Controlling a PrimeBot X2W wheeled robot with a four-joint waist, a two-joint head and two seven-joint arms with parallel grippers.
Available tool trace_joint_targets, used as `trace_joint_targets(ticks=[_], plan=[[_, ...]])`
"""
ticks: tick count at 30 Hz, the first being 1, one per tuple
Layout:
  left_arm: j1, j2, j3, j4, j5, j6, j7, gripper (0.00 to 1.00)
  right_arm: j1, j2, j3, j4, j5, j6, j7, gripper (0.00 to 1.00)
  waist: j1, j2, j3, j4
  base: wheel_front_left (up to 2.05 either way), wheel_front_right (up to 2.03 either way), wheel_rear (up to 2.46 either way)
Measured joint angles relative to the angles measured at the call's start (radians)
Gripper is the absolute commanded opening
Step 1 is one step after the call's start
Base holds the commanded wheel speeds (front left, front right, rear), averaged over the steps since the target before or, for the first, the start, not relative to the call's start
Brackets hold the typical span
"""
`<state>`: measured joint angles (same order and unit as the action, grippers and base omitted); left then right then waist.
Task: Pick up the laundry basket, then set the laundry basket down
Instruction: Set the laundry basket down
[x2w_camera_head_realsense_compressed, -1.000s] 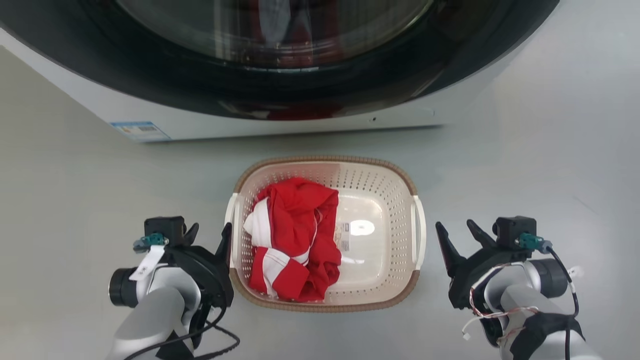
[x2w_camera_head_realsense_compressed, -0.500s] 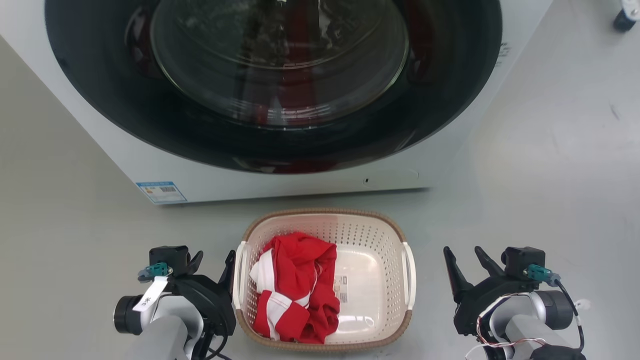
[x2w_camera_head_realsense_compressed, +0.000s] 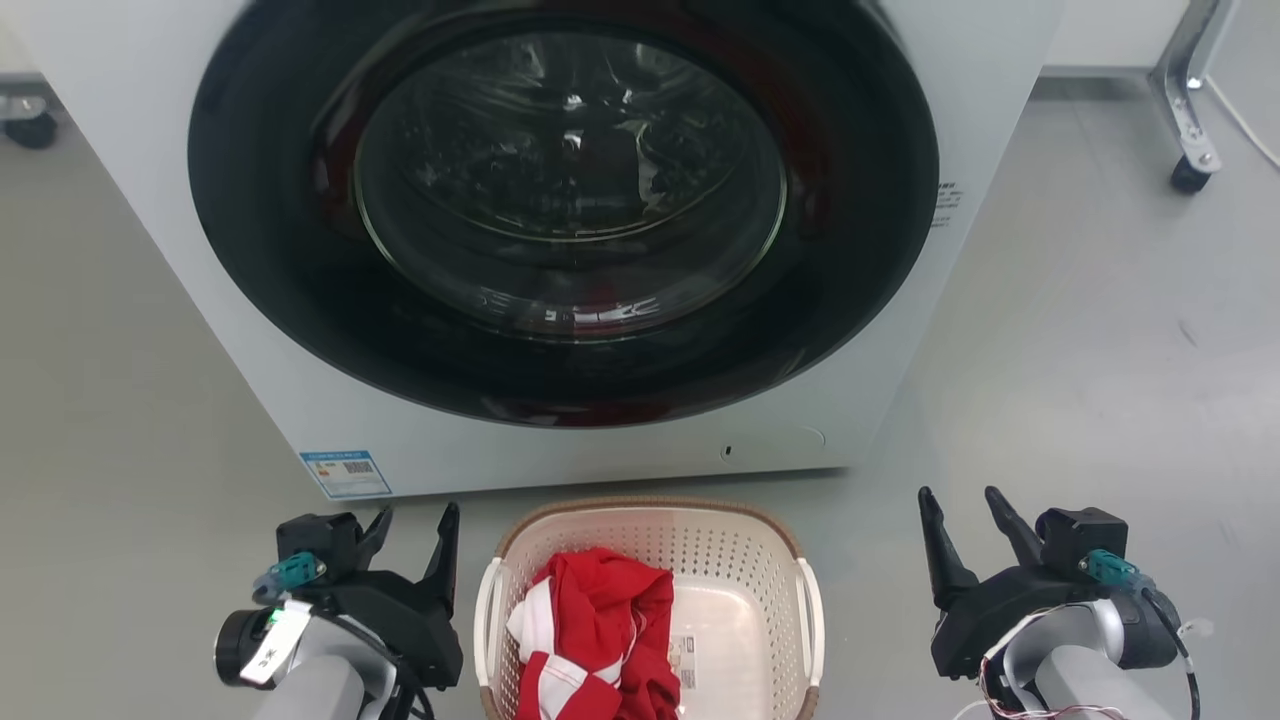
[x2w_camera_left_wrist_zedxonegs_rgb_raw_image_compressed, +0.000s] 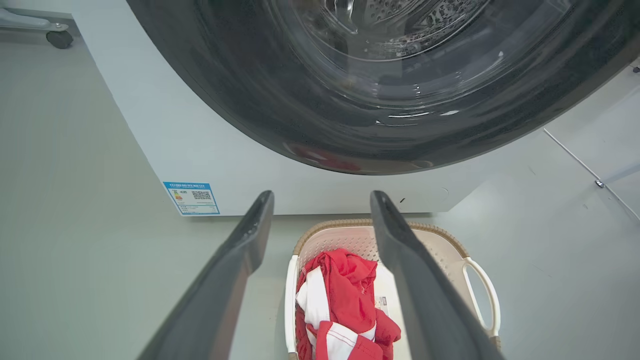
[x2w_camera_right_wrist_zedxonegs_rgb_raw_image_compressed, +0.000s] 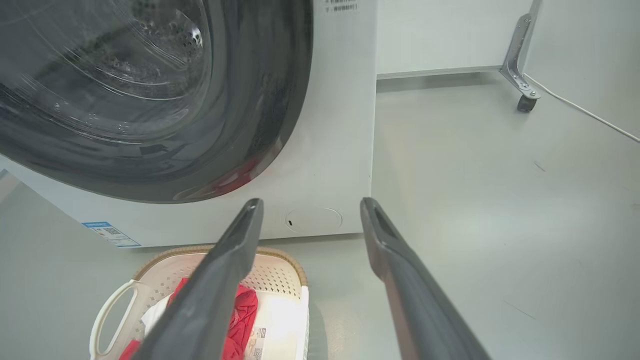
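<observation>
Cream-white laundry basket (x2w_camera_head_realsense_compressed: 720, 550) sitting before the washing machine (x2w_camera_head_realsense_compressed: 900, 350), red garment (x2w_camera_head_realsense_compressed: 600, 620) lying inside, my left fingers (x2w_camera_head_realsense_compressed: 446, 540) and right fingers (x2w_camera_head_realsense_compressed: 933, 540) hovering either side, spread wide, gripping nothing.

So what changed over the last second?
The head camera lifted, so more of the washing machine shows. The left gripper drew slightly away from the laundry basket. Nothing was grasped: it and the right gripper stay open, the basket stays on the floor.
</observation>
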<state>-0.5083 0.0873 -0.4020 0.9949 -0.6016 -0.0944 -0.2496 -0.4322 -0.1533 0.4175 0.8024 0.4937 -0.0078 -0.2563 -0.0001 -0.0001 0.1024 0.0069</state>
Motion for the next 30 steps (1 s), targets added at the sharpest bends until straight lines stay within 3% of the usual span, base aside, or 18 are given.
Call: trace_joint_targets(ticks=[10,21,30], plan=[[0.145,0.048,0.035,-0.250,0.064,0.070,0.000,1.00,0.108,-0.032,-0.038,-0.208,-0.067,-0.055,0.000,1.00,0.0000,0.0001,-0.080,0.003,0.00,0.00,0.00],[0.363,0.100,0.076,-0.612,0.140,0.158,0.000,1.00,0.245,-0.061,-0.057,-0.420,-0.136,-0.082,0.000,1.00,-0.0001,0.0000,-0.138,-0.009,0.00,0.00,0.00],[0.492,0.104,0.114,-0.805,0.172,0.190,0.000,1.00,0.352,-0.077,-0.093,-0.546,-0.179,-0.100,0.000,1.00,0.0000,0.0001,-0.149,-0.014,0.00,0.00,0.00]])
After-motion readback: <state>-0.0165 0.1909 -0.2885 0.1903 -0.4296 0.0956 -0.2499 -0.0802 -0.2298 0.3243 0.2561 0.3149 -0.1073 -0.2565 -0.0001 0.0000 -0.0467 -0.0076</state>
